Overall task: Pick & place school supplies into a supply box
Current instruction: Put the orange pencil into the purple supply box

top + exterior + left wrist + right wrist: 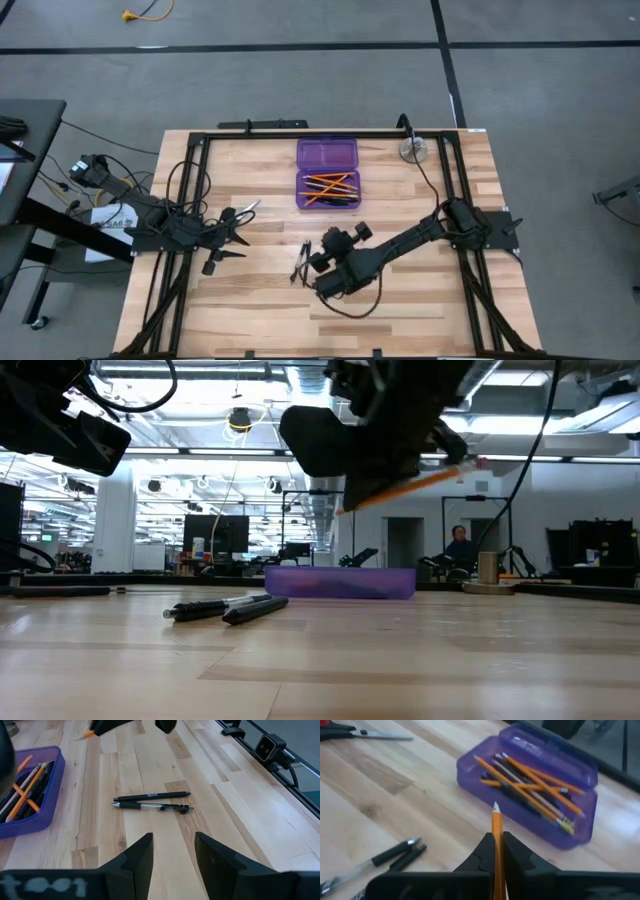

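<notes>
The purple supply box (327, 172) lies open at the table's far middle, its near half (530, 815) holding several orange pencils and dark pens. My right gripper (325, 250) hangs above the table just near of the box, shut on an orange pencil (496, 832). Two black pens (302, 262) (152, 802) lie flat on the wood beside it. My left gripper (172, 852) waits open at the table's left, pointing toward the pens. Scissors (245, 208) (365, 734) lie flat close to the left gripper. My right gripper pinches the orange pencil's shaft (497, 842) between its two fingers. The pencil lies along the fingers, its sharpened tip (495, 809) sticking out ahead toward the box. In the low view the pencil (410, 488) is clear of the table and tilted, tip end lower.
A round silver metal object (414, 150) (487, 568) stands at the far right by the black frame rail (330, 133). A small camera (267, 745) sits on the rail at the table's edge. Bare wood (420, 300) lies near and to the right.
</notes>
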You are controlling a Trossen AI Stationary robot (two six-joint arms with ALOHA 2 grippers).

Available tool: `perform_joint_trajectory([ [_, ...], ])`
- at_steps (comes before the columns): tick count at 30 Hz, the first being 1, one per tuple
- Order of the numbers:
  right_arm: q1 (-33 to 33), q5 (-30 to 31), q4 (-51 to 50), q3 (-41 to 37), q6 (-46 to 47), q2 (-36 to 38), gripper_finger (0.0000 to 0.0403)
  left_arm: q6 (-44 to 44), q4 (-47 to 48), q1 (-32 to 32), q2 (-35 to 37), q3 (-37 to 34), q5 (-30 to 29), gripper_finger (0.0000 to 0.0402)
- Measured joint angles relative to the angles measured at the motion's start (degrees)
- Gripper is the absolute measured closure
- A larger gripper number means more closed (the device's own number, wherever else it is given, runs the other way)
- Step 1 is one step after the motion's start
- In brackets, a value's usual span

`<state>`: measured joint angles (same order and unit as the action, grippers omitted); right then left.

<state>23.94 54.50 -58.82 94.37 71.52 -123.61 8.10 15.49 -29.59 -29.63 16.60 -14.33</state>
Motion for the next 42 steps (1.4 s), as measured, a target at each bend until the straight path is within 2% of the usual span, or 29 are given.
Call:
perform_joint_trajectory([
  [5, -3.16, -0.40, -4.05, 3.65, -5.86, 0.02, 0.0403, 0.00, 0.00, -0.01, -0.01, 0.00, 0.00, 0.0269],
  [10, -7.75, -2.28, -4.13, 6.75, -17.49, 0.02, 0.0403, 0.00, 0.00, 0.00, -0.02, 0.00, 0.00, 0.0269],
  [19, -20.73, -14.55, 7.21, 7.93, -44.52, 0.04, 0.0403, -0.02, -1.69, -0.02, -0.02, 0.00, 0.07, 0.0269],
  [25, -28.10, -22.46, 17.32, 6.28, -57.60, 0.04, 0.0403, 1.82, -2.10, 0.00, 0.00, 0.00, 0.02, 0.0269],
  [28, -31.05, -28.87, 22.57, 5.03, -62.93, 0.04, 0.0403, 3.24, -2.16, -0.02, 0.00, 0.00, 0.02, 0.0269],
  [31, -33.76, -33.18, 25.08, 4.09, -65.97, -0.24, 0.0403, 4.82, -2.58, -0.01, -0.02, 0.00, 0.00, 0.0269],
  [37, -37.46, -38.00, 25.09, 1.80, -67.74, -0.28, 0.0403, 7.30, -3.10, -0.02, -0.01, 0.00, -0.37, 0.0269],
  [42, -37.69, -40.99, 24.79, 1.72, -69.66, -0.31, 0.0395, 8.79, -3.08, 0.00, 0.00, 0.00, -3.97, 0.0269],
])
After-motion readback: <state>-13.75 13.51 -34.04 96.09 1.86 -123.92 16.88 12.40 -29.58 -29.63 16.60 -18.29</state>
